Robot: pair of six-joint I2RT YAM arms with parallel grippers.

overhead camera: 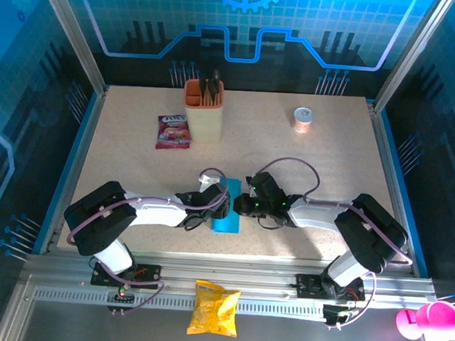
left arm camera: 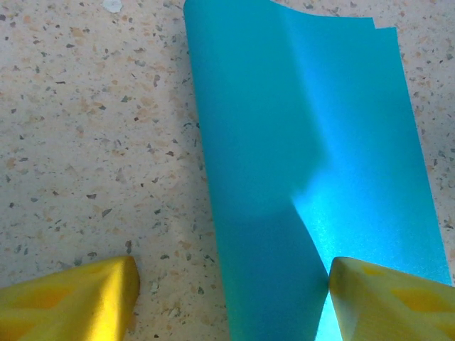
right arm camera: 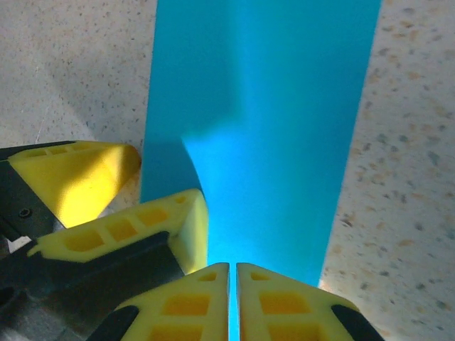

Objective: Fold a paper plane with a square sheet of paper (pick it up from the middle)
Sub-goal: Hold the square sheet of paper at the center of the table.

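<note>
From above: the left arm (overhead camera: 152, 208) and the right arm (overhead camera: 317, 215) both reach low and inward across the bench (overhead camera: 313, 168). The left hand (overhead camera: 222, 204) and the right hand (overhead camera: 243, 205) meet nose to nose at mid-bench. Right there lies the blue paper (overhead camera: 226, 221), folded to a narrow strip. Its long axis runs from the near edge toward the far side, tilted a touch to the left.

Left wrist view: the left hand (left arm camera: 232, 278) is spread wide and grips nothing. One yellow finger sits on bare bench (left arm camera: 92, 142); the other touches the strip's near right edge. The blue paper (left arm camera: 298, 142) runs straight away from the camera, its upper layer lifting along the left-hand fold.

Right wrist view: the right hand (right arm camera: 232, 273) is closed tight, with just a sliver of blue showing between its yellow tips. It has the blue paper (right arm camera: 284, 106) beneath its tips. The strip stretches lengthwise away from it, and the left hand's fingers (right arm camera: 85, 174) come in from the left.
</note>
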